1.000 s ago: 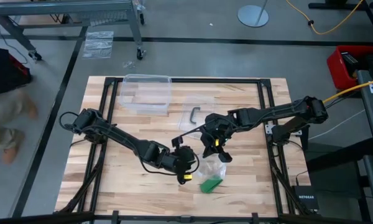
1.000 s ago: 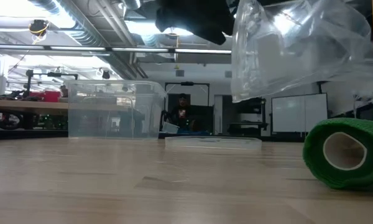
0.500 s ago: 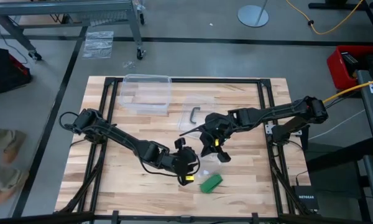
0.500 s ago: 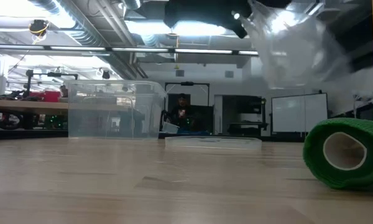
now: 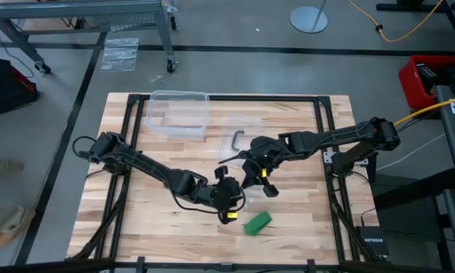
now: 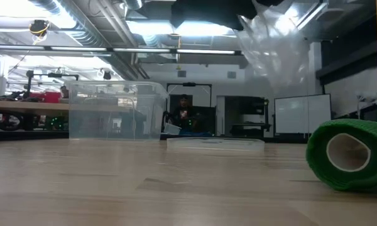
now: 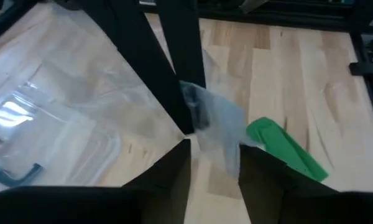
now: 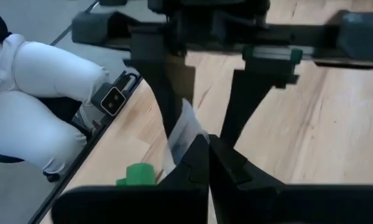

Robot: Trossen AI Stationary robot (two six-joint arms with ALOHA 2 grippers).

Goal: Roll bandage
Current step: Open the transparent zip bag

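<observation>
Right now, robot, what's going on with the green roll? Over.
Right gripper shut on clear plastic bag, lifted. Left gripper around the bag's edge. Bandage rolled, lying free on table. Nothing blocking it.

- The bandage (image 5: 257, 222), a compact roll, lies on its side on the bench (image 5: 303, 220) near the front edge, a little right of centre.
- The left gripper (image 5: 227, 199) hangs just left of and behind the roll, clear of it.
- The right gripper (image 5: 256, 173) sits close behind and to the right of the left one, above mid-bench.
- A plastic bag (image 6: 273, 47) hangs between the two grippers, off the bench and above the roll.
- A dark C-shaped handle lies behind the right gripper.
- A clear bin (image 5: 179, 114) stands at the back, left of centre.
- A flat lid (image 6: 215, 143) lies right of the bin.
</observation>
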